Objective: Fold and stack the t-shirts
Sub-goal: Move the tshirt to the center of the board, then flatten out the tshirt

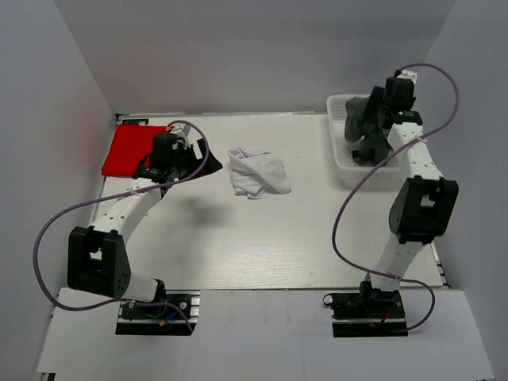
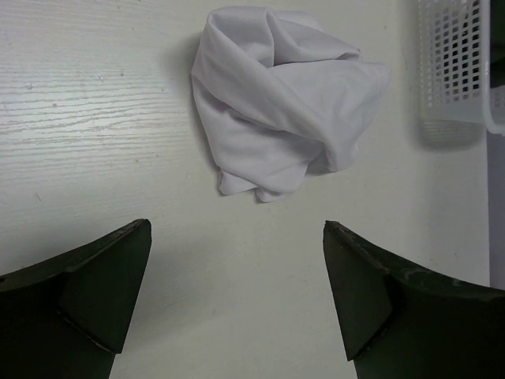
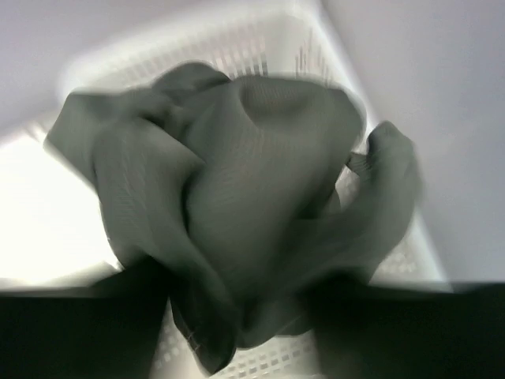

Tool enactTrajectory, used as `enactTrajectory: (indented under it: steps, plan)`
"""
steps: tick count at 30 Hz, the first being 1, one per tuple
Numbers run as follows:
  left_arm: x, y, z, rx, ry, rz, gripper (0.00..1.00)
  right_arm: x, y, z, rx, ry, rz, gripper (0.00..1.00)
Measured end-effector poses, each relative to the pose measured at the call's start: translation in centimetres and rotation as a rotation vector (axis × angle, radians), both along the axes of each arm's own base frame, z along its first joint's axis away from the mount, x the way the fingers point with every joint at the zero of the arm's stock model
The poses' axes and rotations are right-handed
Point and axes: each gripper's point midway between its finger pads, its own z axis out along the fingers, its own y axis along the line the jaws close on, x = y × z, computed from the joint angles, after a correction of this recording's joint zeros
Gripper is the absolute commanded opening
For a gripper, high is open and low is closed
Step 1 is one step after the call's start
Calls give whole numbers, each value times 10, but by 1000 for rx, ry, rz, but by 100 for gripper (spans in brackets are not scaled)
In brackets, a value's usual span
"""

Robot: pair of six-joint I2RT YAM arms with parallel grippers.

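Your right jaws sit in the dark grey t-shirt (image 1: pixel 361 121) over the basket (image 1: pixel 336 141); whether they grasp it, I cannot tell. Let it drop into the basket without snagging. Left jaws gape, released.

No legible text, label, brand, number or sign in any of the three views.
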Motion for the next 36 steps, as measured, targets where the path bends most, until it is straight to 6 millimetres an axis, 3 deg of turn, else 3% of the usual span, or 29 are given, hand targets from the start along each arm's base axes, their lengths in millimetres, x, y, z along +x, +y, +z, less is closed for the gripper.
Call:
enactTrajectory:
  steps: [3,6,10,15,17,19,23,25,29,32,33,36]
  plan:
    - [2,-8,-7,36,23,-12,100,3,-9,-67,44,176,6,90]
    - [1,-14,-19,78,54,-20,100,-8,0,-96,91,274,51,90]
    - [-3,-27,-41,130,107,-57,99,-25,31,-67,111,202,198,90]
    - [-14,-49,-85,204,198,-136,91,-64,85,2,64,-8,437,90]
    - [-18,-55,-103,235,240,-158,87,-84,112,10,50,-57,537,90]
    - [-18,-60,-118,267,269,-175,82,-100,141,4,53,-67,633,90]
    - [-8,-70,-139,305,306,-196,71,-111,186,-29,94,-10,761,90]
    - [-3,-74,-144,319,308,-200,70,-116,203,-54,100,52,795,90]
    - [5,-74,-146,330,291,-187,56,-137,229,-115,77,190,838,90]
    - [9,-77,-149,325,285,-189,37,-158,245,-163,69,306,881,90]
    - [10,-78,-149,319,281,-193,24,-164,251,-177,69,338,897,90]
    - [14,-83,-151,305,275,-203,0,-171,269,-207,78,390,939,90]
